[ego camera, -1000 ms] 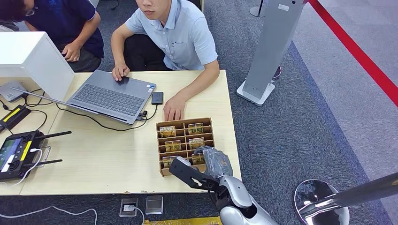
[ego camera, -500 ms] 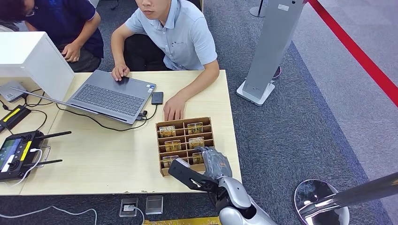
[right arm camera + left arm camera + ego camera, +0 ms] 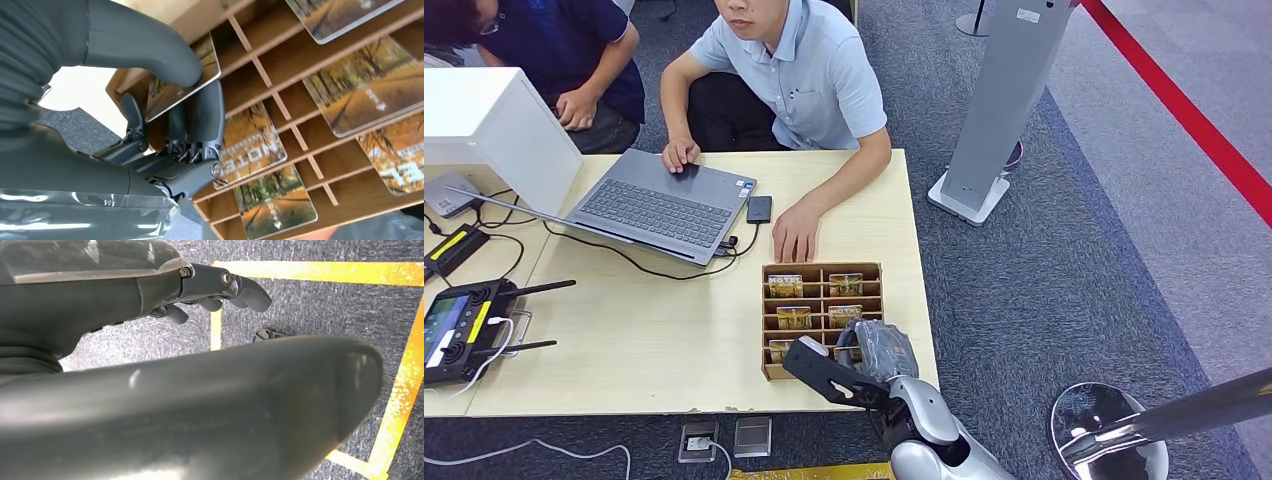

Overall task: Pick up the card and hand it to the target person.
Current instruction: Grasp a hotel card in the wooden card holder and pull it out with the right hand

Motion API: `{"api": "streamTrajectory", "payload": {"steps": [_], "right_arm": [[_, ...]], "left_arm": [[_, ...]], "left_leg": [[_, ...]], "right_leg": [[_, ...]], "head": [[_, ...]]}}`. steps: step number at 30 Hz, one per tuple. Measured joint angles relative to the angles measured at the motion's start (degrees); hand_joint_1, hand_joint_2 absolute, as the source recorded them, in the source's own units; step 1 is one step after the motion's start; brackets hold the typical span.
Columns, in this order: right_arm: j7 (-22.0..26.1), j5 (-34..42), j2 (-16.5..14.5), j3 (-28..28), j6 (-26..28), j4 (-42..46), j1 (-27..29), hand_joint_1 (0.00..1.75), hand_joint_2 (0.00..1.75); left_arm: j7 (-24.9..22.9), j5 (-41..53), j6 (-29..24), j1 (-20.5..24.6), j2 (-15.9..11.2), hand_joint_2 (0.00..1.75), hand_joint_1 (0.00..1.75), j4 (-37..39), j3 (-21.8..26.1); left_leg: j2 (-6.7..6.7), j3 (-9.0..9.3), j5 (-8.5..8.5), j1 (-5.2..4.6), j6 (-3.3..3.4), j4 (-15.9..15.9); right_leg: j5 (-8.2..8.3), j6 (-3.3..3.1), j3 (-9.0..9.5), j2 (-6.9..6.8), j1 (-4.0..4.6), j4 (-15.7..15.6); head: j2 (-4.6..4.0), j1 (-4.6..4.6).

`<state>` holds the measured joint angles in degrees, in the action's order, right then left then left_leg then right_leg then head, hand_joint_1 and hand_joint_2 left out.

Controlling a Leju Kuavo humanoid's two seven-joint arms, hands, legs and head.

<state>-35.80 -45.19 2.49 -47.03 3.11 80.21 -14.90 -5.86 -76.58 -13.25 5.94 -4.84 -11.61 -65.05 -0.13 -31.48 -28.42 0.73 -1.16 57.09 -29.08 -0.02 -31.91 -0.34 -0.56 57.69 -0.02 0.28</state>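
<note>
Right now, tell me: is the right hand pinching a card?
Yes, the right hand pinches a hotel card between thumb and fingers at the wooden card rack.

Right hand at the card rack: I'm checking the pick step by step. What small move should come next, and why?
Probably lift the card straight out of the wooden rack. The right hand pinches it between thumb and fingers, but its far end looks still in its slot.

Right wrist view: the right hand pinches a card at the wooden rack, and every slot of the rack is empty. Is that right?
Not quite. The right hand does pinch a card at the wooden rack, but the slots are not empty: the right wrist view shows several more cards lying in them, as does the head view.
</note>
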Motion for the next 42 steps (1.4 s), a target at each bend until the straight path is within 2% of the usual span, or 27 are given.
{"api": "streamTrajectory", "payload": {"steps": [5,11,15,27,33,42], "right_arm": [[0.0,0.1,0.0,0.0,0.0,0.0,-0.2,1.32,1.75],[-0.2,0.2,0.0,0.0,0.0,0.0,-0.1,1.45,1.75],[-0.3,0.3,0.0,0.0,0.2,0.0,-0.1,1.40,1.75],[0.1,0.2,0.5,0.1,1.9,0.9,0.1,1.40,1.75],[1.5,0.1,1.4,0.3,3.7,4.5,0.1,1.40,1.75],[3.7,-0.8,3.8,1.4,5.2,14.7,-1.8,1.40,1.75]], "left_arm": [[0.0,0.1,0.0,0.0,0.0,0.00,0.00,0.0,0.0],[0.0,0.3,0.0,0.0,0.0,0.00,0.00,0.0,0.0],[0.0,0.5,0.1,0.0,0.0,0.00,0.00,0.0,0.0],[0.4,1.1,-0.3,0.0,0.0,0.00,0.00,0.0,0.0],[0.7,1.0,-0.2,0.0,0.0,0.00,0.00,0.0,0.0],[1.3,1.0,0.1,0.0,0.0,0.00,0.00,0.0,0.0]], "left_leg": [[0.00,0.00,0.00,0.00,0.00,0.0],[0.00,0.01,0.00,0.00,0.00,0.0],[0.00,0.01,0.00,0.00,0.00,0.0],[0.00,0.01,0.00,0.00,0.00,0.0],[0.00,0.00,0.00,0.00,0.00,0.0],[0.00,0.00,0.00,0.00,0.00,0.0]], "right_leg": [[0.00,0.00,0.00,0.00,0.00,0.0],[0.00,0.00,0.00,0.00,0.00,0.0],[0.00,0.00,0.00,0.00,0.00,0.0],[0.00,0.00,-0.01,0.00,0.00,0.0],[0.00,0.00,-0.02,0.00,0.00,0.0],[0.00,0.00,-0.01,0.01,0.00,0.0]], "head": [[0.00,0.01],[0.00,0.00],[0.00,0.01],[0.00,0.00],[0.00,-0.01],[0.00,0.01]]}}
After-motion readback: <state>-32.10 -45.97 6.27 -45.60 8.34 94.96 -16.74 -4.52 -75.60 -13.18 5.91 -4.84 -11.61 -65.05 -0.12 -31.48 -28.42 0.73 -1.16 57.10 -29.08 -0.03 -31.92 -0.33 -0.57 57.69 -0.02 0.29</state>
